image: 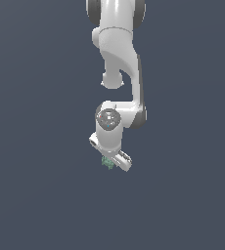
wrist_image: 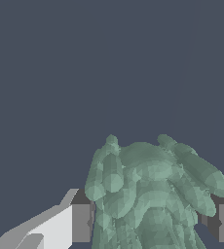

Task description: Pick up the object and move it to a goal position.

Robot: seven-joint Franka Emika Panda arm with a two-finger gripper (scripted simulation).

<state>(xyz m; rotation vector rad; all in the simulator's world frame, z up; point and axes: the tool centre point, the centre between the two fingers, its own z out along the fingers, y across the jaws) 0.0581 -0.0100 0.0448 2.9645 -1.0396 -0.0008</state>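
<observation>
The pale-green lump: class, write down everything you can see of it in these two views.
The pale-green lump is mottled and bumpy, built of many overlapping rounded lobes with a matte, simulated look. In the wrist view it fills the space between the two grey fingers, which flank it on both sides and appear to press against it. In the exterior view it shows as a tiny green speck just under the white gripper, against the plain dark background. Its lower part is cut off by the wrist view's edge.

Ext cam far, facing arm (image: 118, 73); wrist cam close; both share object (image: 106, 162).
</observation>
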